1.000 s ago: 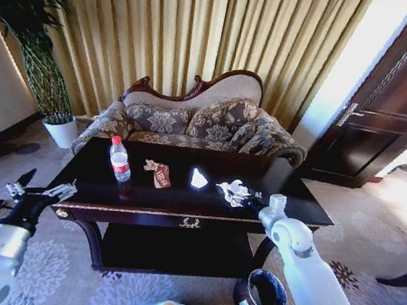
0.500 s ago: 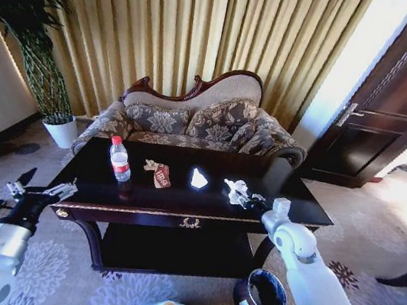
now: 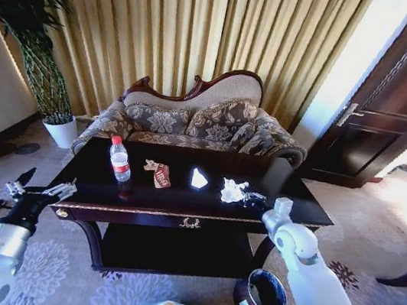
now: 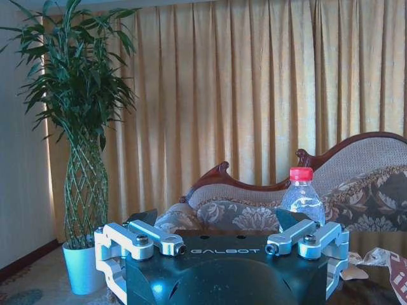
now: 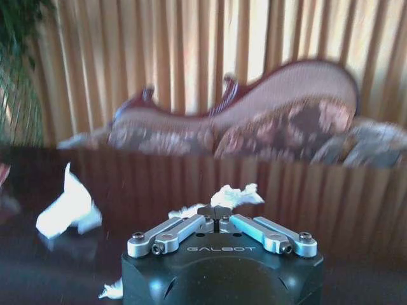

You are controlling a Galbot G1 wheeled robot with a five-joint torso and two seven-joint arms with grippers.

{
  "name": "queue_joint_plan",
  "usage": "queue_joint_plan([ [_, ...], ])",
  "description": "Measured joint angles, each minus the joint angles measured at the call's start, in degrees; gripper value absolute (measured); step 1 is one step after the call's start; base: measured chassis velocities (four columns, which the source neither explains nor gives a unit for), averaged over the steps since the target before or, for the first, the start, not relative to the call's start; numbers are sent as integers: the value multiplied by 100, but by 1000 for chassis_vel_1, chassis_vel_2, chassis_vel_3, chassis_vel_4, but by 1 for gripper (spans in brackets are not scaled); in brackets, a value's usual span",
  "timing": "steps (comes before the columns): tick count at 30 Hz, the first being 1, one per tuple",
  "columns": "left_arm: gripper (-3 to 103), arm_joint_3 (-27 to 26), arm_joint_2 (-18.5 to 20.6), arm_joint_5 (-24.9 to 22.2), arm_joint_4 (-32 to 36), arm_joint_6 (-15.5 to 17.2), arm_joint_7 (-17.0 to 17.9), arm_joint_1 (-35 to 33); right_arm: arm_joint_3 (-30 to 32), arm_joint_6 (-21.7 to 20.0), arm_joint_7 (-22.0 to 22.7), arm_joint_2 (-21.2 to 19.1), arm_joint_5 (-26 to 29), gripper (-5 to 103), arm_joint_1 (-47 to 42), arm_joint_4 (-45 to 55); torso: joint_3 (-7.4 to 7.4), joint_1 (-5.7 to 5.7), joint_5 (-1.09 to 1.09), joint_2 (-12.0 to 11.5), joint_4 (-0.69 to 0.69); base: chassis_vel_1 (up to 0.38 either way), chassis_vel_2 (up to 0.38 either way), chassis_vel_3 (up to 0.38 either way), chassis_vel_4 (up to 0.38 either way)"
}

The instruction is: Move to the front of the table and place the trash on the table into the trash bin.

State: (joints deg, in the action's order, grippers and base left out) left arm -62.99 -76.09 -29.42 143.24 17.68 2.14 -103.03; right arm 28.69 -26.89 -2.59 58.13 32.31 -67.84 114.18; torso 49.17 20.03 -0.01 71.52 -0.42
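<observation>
A crumpled white paper scrap [image 3: 233,191] lies on the dark glossy worktop [image 3: 180,201], toward its right half, and the right gripper [image 3: 252,200] is at it. In the right wrist view the fingers [image 5: 205,222] are drawn together until their tips meet, with the paper [image 5: 236,194] bunched right at and just beyond those tips; it appears pinched there, though whether it is lifted off the worktop cannot be told. Another white scrap [image 5: 67,207] lies on the worktop well off to one side of the fingers, and a small white bit [image 5: 112,290] shows just beside the gripper body.

Farther out from the right fingers, toward the robot's left, a folded white piece [image 3: 198,178] rests near the middle of the worktop. Beyond it lies the reddish-brown wrapper [image 3: 162,176], with a small pale scrap [image 3: 150,165] just beside it. The clear plastic bottle [image 3: 119,160] with its red cap stands upright at the left part of the worktop.

The trash bin [image 3: 261,294] stands on the carpet below the right arm, near the worktop's front right leg.

The left gripper [image 3: 36,189] hangs off the worktop's left front corner, apart from everything on it, its fingers [image 4: 147,235] spread wide and holding nothing. In the left wrist view the bottle [image 4: 302,199] rises beyond them, with the patterned sofa [image 4: 280,203] behind.
</observation>
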Motion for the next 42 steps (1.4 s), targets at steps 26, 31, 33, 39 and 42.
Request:
queue_joint_plan([
  [26, 100, 36, 76, -157, 0, -69, 8, 227, 1529, 554, 820, 647, -1, 0, -2117, 2317, 0, 0, 0, 0, -1, 0, 0, 0, 0],
  [31, 100, 46, 118, -208, 0, -92, -10, 258, 1636, 573, 821, 865, -141, 0, -2531, 2567, -1, 0, 0, 0, -1, 0, 0, 0, 0],
  [33, 100, 61, 131, -226, 0, -108, -20, 261, 1638, 600, 821, 956, -250, 0, -2633, 2652, -1, 0, 0, 0, -1, 0, 0, 0, 0],
  [39, 100, 66, 156, -239, -12, -200, -72, 248, 1595, 604, 852, 1057, -402, 0, -2737, 2781, 0, 1, 0, 0, 0, 0, 0, 0, 0],
  [42, 100, 77, 159, -238, -41, -223, -97, 248, 1590, 605, 856, 1074, -450, 0, -2769, 2791, 0, 1, 0, 0, -1, 20, -10, -27, 20],
])
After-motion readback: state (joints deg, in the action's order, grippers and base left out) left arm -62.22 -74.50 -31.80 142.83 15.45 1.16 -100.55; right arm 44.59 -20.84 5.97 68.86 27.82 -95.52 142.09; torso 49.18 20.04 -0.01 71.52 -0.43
